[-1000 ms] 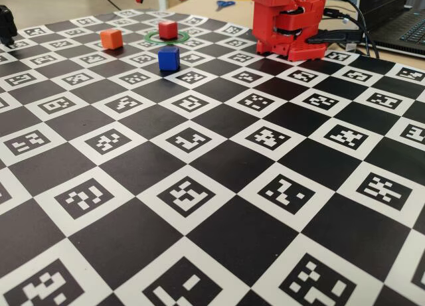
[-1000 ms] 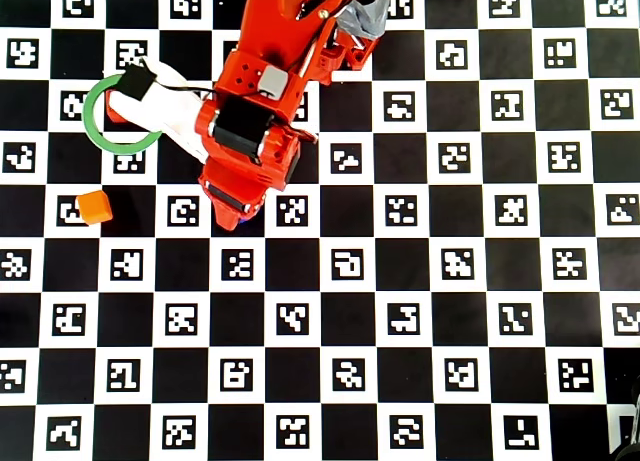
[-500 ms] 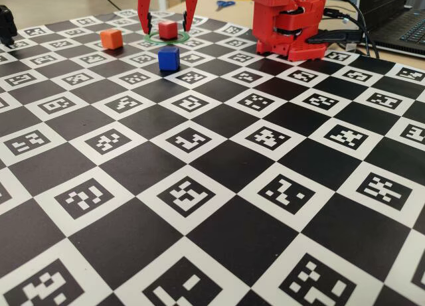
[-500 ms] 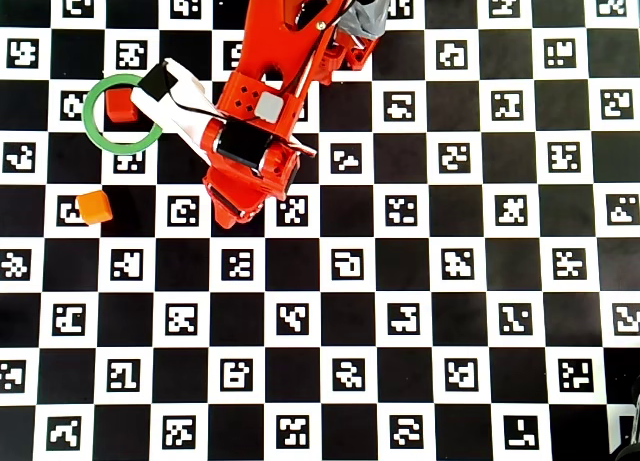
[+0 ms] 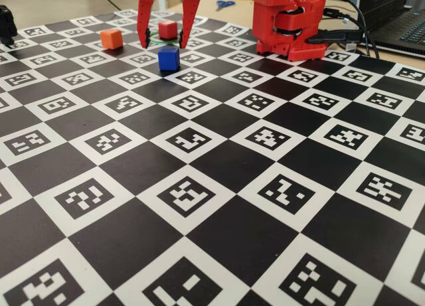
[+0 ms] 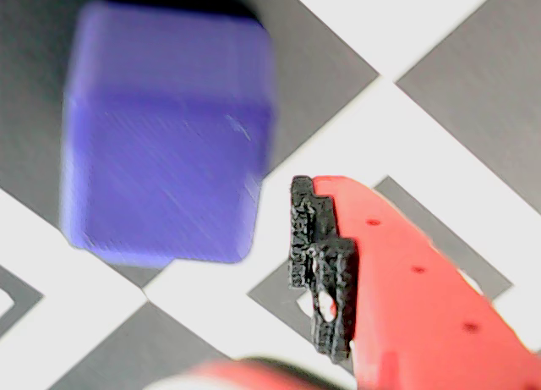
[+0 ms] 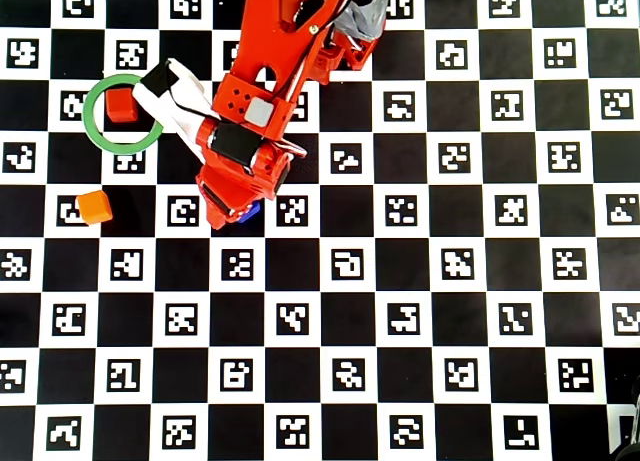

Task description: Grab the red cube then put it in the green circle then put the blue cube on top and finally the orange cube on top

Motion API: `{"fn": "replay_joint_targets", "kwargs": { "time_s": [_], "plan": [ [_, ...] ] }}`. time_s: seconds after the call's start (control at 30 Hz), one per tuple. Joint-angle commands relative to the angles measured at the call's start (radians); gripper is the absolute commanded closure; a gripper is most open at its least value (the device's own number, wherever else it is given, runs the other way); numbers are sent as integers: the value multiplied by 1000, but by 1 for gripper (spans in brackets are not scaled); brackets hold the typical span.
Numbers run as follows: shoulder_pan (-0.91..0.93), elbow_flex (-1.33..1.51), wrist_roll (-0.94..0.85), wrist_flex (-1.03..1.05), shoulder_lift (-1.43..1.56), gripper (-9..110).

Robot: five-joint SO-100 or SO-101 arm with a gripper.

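Note:
The red cube (image 5: 167, 30) (image 7: 122, 105) rests inside the green circle (image 5: 155, 38) (image 7: 89, 124). Just in front of it in the fixed view stands the blue cube (image 5: 169, 58). My gripper (image 5: 166, 44) hangs open right above and slightly behind the blue cube, one finger on each side, holding nothing. In the wrist view the blue cube (image 6: 165, 145) fills the upper left, close beside one black-padded finger (image 6: 325, 263). From overhead the arm (image 7: 250, 131) hides all but a sliver of the blue cube (image 7: 250, 210). The orange cube (image 5: 111, 38) (image 7: 93, 207) sits apart to the left.
The arm's red base (image 5: 289, 24) stands at the back right of the checkerboard (image 5: 212, 186), with cables and a laptop (image 5: 402, 24) beyond it. A black object (image 5: 6, 24) sits at the far left edge. Scissors (image 5: 224, 4) lie on the desk behind.
My open gripper has come down toward the blue cube. The red cube stays in the green circle; the other cubes have not moved.

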Motion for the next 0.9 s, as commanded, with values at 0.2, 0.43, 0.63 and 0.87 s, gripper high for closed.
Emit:
{"fn": "replay_joint_targets", "kwargs": {
  "time_s": [0.2, 0.43, 0.63, 0.87],
  "plan": [
    [14, 15, -2, -66, -38, 70],
    [8, 28, 3, -106, -71, 71],
    [8, 28, 2, -112, -74, 75],
    [8, 28, -5, -115, -75, 84]
  ]
}}
